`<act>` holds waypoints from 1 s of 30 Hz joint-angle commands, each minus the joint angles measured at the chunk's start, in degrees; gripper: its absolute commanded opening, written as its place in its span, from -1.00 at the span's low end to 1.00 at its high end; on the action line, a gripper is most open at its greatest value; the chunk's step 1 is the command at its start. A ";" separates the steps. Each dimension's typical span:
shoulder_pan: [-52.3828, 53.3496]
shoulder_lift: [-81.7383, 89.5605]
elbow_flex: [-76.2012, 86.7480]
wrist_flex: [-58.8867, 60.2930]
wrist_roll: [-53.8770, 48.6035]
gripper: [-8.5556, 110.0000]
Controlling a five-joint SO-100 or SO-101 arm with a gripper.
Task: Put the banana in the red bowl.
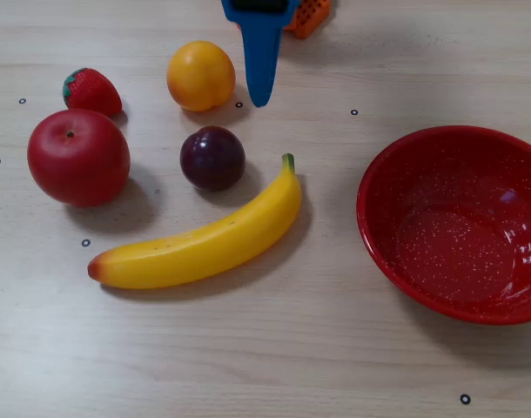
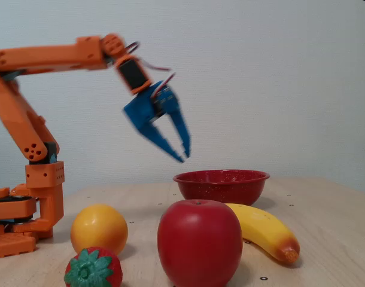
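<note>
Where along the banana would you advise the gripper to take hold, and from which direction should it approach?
Probably the banana's thick middle, coming straight down from above with the fingers closing across its narrow width. It lies flat on the table, its long sides mostly clear; the plum sits near the stem end, so stay mid-body or lower. The gripper hangs nearly shut, high above the fruit.

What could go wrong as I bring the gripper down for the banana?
The plum sits close against the banana near its stem, so fingers closing there may knock it away. The glossy, curved banana could slip or swing if grabbed off-centre. The gripper hangs nearly shut high above the table, so the descent is long and could drift toward the orange.
</note>
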 commanded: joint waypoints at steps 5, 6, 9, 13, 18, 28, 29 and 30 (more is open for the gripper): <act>-4.04 -20.21 -33.22 15.56 7.73 -0.85; -4.48 -23.99 -37.27 17.93 10.46 -0.85; -5.80 -31.64 -42.89 19.34 15.21 -0.77; -7.56 -40.17 -48.60 19.86 24.96 -0.53; -8.35 -50.89 -58.36 22.59 32.78 -0.28; -9.05 -58.89 -60.64 19.34 41.13 0.00; -9.05 -59.33 -60.64 19.34 42.01 0.00; -8.96 -59.68 -60.56 18.98 42.36 0.00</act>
